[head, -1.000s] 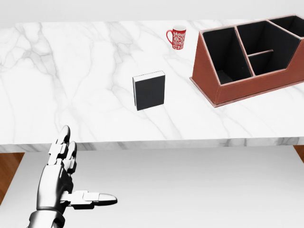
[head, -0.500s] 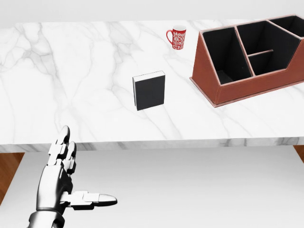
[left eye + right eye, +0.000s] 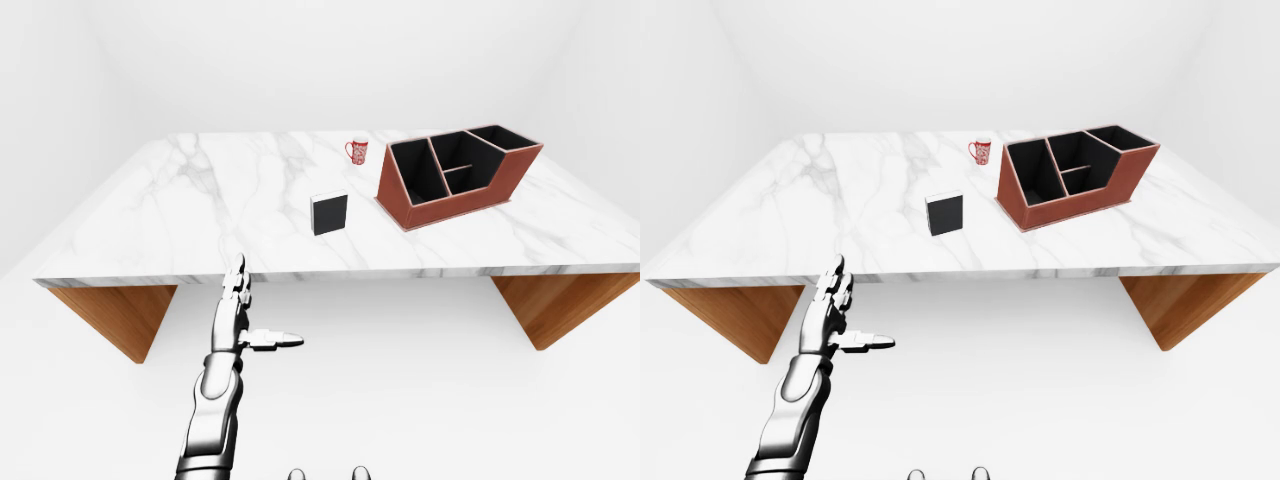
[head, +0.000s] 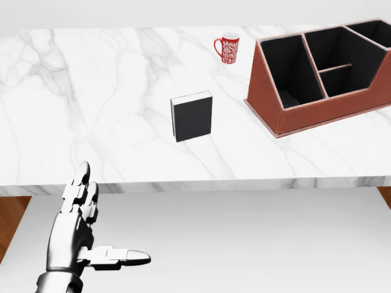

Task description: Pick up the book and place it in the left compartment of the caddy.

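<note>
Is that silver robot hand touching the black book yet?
Apart. In the head view, the open left hand hangs below the table edge, with bare marble between it and the book.

White marble-topped table (image 3: 200,200) with wedge-shaped brown wooden supports (image 3: 545,305) beneath each end. One red-and-white patterned ceramic mug (image 4: 228,47), upright on the table near its far edge, handle toward the view's left. Plain white floor (image 3: 420,390) below the table.
</note>
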